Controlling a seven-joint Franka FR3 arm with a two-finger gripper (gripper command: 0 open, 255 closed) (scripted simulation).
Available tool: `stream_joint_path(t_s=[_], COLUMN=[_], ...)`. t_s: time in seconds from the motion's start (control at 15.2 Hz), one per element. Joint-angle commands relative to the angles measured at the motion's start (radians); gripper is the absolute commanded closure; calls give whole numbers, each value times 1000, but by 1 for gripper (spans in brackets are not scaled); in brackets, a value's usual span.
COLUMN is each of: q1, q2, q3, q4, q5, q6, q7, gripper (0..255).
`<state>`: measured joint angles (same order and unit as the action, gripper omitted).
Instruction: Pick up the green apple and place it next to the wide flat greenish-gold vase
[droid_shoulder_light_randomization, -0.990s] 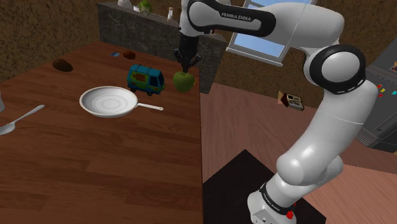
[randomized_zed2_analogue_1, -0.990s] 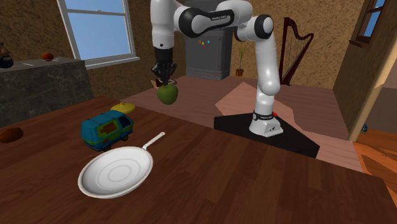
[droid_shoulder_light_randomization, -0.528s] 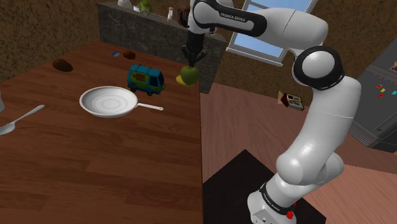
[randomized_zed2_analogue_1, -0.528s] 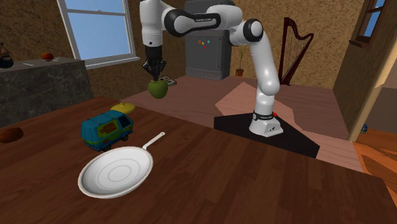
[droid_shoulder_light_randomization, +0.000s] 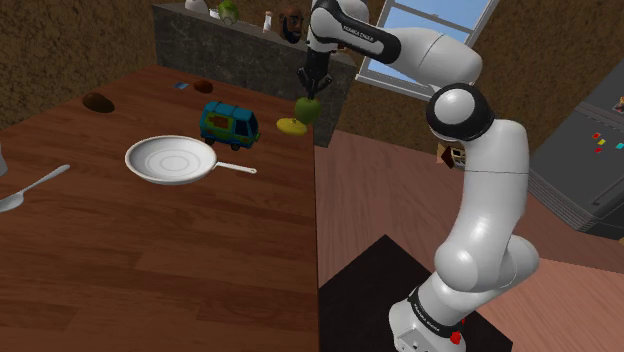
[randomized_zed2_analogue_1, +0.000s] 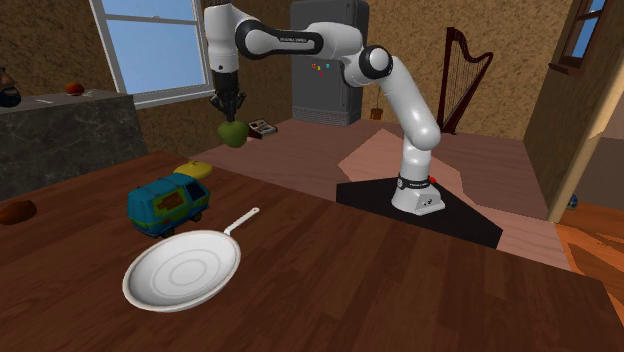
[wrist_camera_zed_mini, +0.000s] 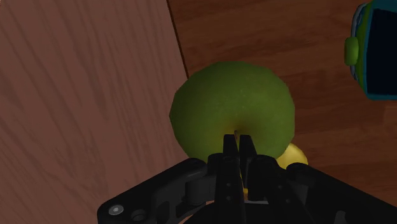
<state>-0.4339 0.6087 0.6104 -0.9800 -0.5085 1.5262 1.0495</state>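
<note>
Mostly hidden behind green apple (wrist_camera_zed_mini: 232, 108): yellow vase (wrist_camera_zed_mini: 294, 155); fingers (wrist_camera_zed_mini: 229, 156) pinch apple top.

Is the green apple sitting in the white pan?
No, the green apple hangs in the air, clasped by the pincer, well apart from the white pan.

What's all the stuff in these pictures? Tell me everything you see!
green apple: one, green, in the air over the table's edge.
vase: one, yellowish, flat, on the table, partly under the apple.
toy van: one, blue and green, beside the vase.
frying pan: one, white, in front of the van.
spoon: one, grey, at the shoulder view's left.
table: one, brown.
harp: one, brown, behind the robot.
arm: one, white, on its stand.
end effector: one, black, shut on the apple.
</note>
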Motion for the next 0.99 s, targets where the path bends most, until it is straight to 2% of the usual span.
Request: stream_joint_path(t_s=[0.0, 0.07, 0.4, 0.92], q1=[40, 47, -9, -59], q2=[94, 107, 61, 31], q3=[-28, -32, -18, -11], q4=[174, 197, 38, -129], q5=[-33, -37, -19, -11], q6=[-63, -71, 29, 153], q7=[-56, -63, -32, 2], gripper=[255, 255, 255, 255])
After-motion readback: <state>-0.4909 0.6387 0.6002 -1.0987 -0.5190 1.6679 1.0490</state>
